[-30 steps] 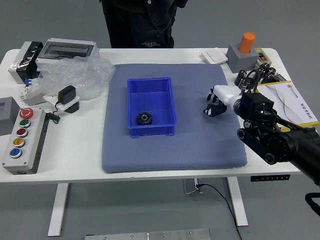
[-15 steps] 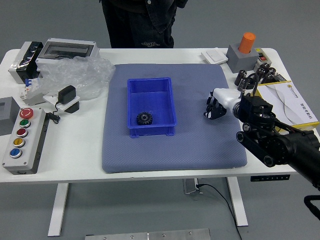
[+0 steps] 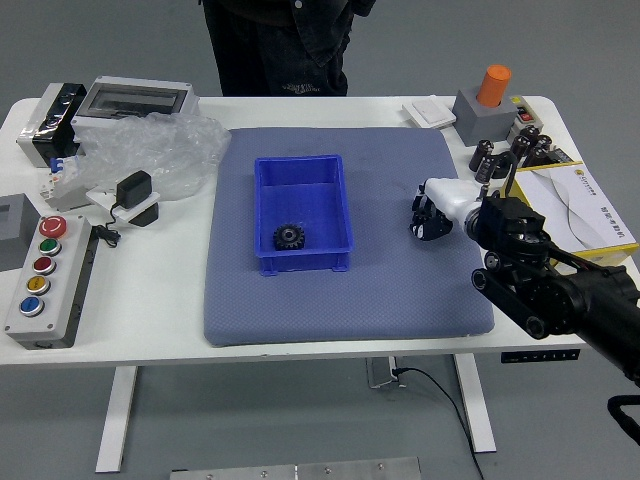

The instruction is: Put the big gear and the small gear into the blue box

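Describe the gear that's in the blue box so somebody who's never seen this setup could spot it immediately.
On the white table, find the blue-grey mat, then the open blue box on its left half. The gear lies inside, near the box's near-left corner: a small, round, black piece with a toothed edge, dark against the blue floor and the only object in there.

Box (image 3: 347, 205): blue. Mat (image 3: 380, 310): greyish blue. Table (image 3: 150, 310): white. Cylinder (image 3: 493, 86): orange. Gear (image 3: 289, 237): black. Emergency-style button (image 3: 53, 227): red.
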`<state>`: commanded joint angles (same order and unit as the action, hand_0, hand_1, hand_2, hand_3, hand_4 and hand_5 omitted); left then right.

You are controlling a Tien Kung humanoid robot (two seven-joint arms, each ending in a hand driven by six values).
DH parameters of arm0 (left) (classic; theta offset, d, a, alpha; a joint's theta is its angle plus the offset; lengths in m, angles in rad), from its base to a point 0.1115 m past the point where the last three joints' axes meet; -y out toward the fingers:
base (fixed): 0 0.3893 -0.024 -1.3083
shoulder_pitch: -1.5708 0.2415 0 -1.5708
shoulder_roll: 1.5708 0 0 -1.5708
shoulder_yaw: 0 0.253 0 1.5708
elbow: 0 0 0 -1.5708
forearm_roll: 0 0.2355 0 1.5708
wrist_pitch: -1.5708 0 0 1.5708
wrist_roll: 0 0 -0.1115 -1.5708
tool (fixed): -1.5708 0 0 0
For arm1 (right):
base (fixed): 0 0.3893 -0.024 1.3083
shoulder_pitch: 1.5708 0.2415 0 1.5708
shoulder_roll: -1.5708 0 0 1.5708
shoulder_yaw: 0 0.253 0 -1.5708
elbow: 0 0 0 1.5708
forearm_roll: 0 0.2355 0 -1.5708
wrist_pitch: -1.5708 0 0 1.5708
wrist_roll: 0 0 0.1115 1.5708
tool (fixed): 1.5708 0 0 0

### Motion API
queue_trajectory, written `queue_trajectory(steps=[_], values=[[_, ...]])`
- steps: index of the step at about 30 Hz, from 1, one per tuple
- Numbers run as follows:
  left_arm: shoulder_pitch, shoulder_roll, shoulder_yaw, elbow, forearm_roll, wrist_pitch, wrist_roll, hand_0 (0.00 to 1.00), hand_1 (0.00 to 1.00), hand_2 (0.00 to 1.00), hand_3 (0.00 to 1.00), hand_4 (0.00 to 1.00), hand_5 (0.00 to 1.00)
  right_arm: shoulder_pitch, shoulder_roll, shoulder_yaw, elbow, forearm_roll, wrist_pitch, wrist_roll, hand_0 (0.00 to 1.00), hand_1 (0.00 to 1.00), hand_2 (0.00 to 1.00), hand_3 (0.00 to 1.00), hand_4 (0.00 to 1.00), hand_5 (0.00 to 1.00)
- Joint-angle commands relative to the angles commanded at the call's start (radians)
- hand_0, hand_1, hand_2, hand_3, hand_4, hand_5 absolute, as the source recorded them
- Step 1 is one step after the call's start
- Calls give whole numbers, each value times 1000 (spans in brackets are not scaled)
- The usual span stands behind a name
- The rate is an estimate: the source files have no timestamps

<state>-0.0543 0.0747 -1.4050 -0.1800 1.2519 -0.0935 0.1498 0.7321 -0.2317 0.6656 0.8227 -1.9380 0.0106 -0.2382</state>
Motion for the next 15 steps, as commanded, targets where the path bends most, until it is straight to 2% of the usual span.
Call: queue_trajectory(steps=[2, 7, 8, 15], values=[[0, 0, 0, 0, 0, 0, 0, 729, 680, 701, 704, 440, 19, -2, 0, 0, -1, 2, -8, 3, 664, 552, 562, 620, 528, 123], [0, -1, 1, 0, -1, 0, 0, 729, 680, 701, 704, 440, 19, -5, 1, 1, -3, 2, -26, 9, 664, 552, 562, 620, 528, 123], [0, -1, 1, 0, -1, 0, 0, 729, 679, 701, 703, 441, 21, -6, 1, 2, -4, 2, -30, 11, 652, 545, 548, 611, 556, 72], [0, -1, 3, 0, -4, 1, -1, 730, 679, 700, 702, 441, 21, -11, -1, 6, -5, 0, -46, 17, 642, 540, 540, 605, 574, 52]])
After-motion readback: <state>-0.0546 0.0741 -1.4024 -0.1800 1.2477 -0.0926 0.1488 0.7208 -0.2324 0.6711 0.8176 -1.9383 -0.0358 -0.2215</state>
